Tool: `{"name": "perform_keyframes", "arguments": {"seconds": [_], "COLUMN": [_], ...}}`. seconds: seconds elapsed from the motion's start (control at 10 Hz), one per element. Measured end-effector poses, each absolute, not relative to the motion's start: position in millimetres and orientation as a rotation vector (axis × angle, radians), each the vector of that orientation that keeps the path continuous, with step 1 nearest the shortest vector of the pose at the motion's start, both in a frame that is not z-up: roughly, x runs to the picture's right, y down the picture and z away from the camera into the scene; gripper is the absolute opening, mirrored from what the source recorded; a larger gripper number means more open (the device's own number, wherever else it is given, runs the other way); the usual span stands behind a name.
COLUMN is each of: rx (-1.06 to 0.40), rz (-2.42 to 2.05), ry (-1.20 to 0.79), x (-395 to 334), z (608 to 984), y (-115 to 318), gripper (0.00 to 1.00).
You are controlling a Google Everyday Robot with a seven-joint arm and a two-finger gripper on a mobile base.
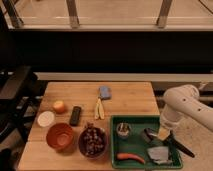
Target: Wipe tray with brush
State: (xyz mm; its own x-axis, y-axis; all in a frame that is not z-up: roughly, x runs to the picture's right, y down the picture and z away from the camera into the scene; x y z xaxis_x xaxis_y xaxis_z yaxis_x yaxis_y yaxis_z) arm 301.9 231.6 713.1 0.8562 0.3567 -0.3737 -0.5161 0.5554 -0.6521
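My gripper (156, 133) sits low over the right half of the tray (134, 147), fingers pressed together on the brush (176, 144). The long black handle trails out behind, down and to the right, crossing the tray's right rim — held that way so the working end meets the floor at a slant rather than end-on. I cannot make out the bristles clearly; a pale patch shows right at the grip.

The tray lies on the right front corner of the table (125, 98), within easy reach of my arm, which comes in from the right.

Contents still in the tray:
- small cup (123, 130), upper left part
- orange carrot-like piece (128, 157) near the front rim
- grey crumpled piece (160, 154), front right, just beside the brush handle

These crowd the floor, so bare green is mostly the middle strip. My judgement: strokes have to run through that strip, and the grey piece is the likeliest thing to get dragged.

Left of the tray — two bowls, one empty (60, 136), one with dark fruit (92, 141) close against it, a black block (75, 114), a white disc (46, 118), an orange fruit (59, 106), a yellow-handled tool (99, 109), a blue sponge (104, 92). None is in the sweep path.
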Motion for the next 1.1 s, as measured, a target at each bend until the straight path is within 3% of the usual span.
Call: {"name": "perform_keyframes", "arguments": {"seconds": [0.6, 1.1], "rx": [-0.789, -0.846], "rz": [0.502, 0.462], "ry": [0.251, 0.171], "x": [318.6, 281.3], "z": [732.4, 737.4], "y": [206.5, 228.9], "gripper": [0.00, 0.00]}}
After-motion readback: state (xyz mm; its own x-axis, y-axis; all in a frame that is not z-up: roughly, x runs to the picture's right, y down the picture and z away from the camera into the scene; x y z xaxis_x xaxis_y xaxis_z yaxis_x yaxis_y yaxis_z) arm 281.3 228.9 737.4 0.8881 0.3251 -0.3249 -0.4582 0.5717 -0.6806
